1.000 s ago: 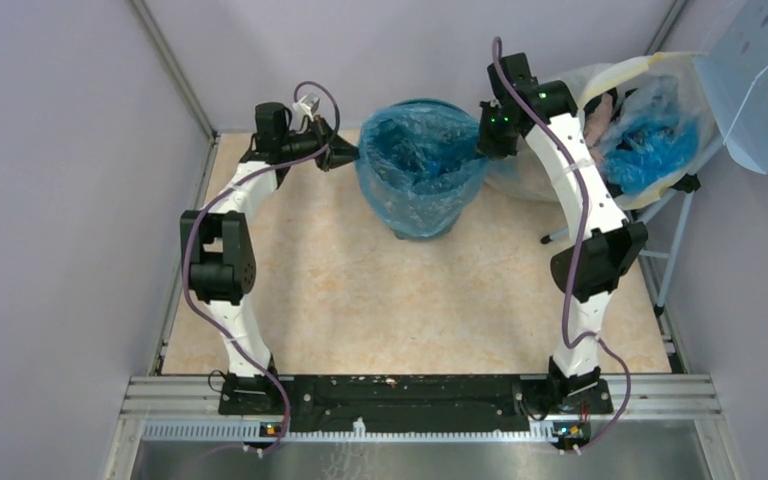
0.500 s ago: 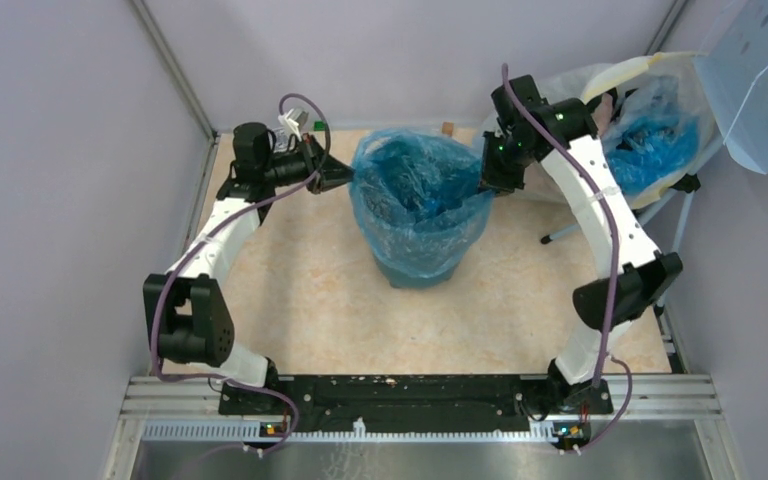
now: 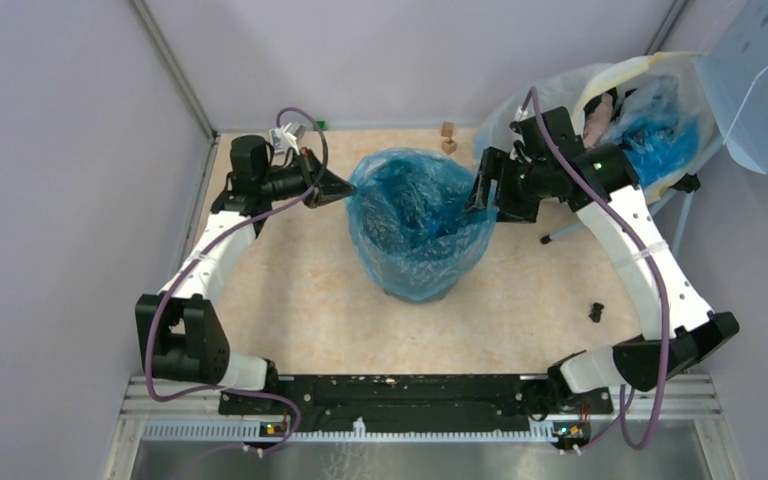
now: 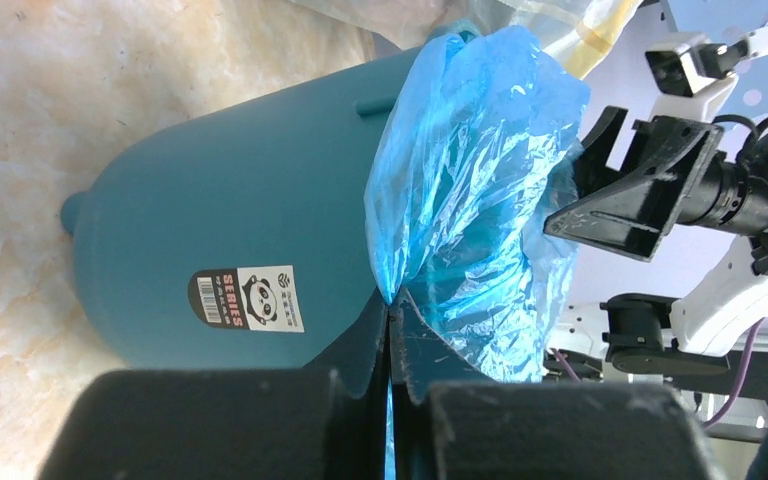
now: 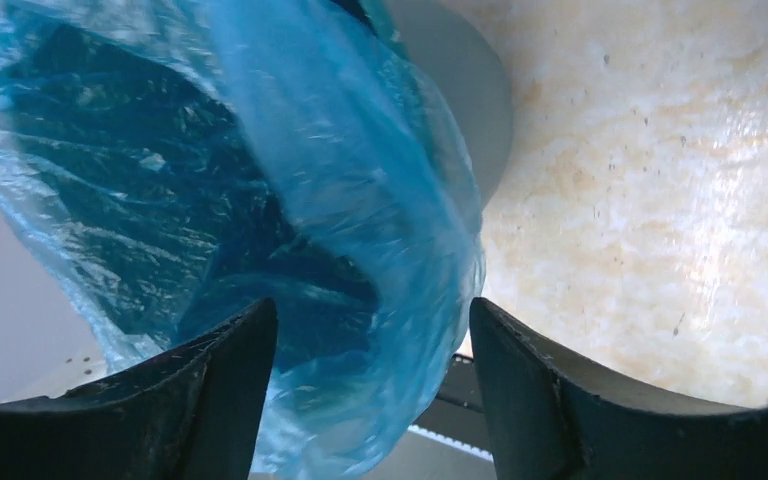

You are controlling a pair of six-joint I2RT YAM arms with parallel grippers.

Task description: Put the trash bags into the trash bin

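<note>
One thin, crinkly, translucent light-blue plastic bag [image 3: 415, 215] lining and draped over one round dark-teal plastic bucket [image 4: 230, 230] mid-table — left gripper [image 4: 390, 312] pinching its 9 o'clock edge, right gripper [image 5: 372, 310] spread around its 3 o'clock edge.

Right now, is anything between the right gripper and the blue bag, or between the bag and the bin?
Nothing visible. The right gripper is open around one edge of the bag, the left gripper pinches the other, and the bag already lines the bin.
</note>
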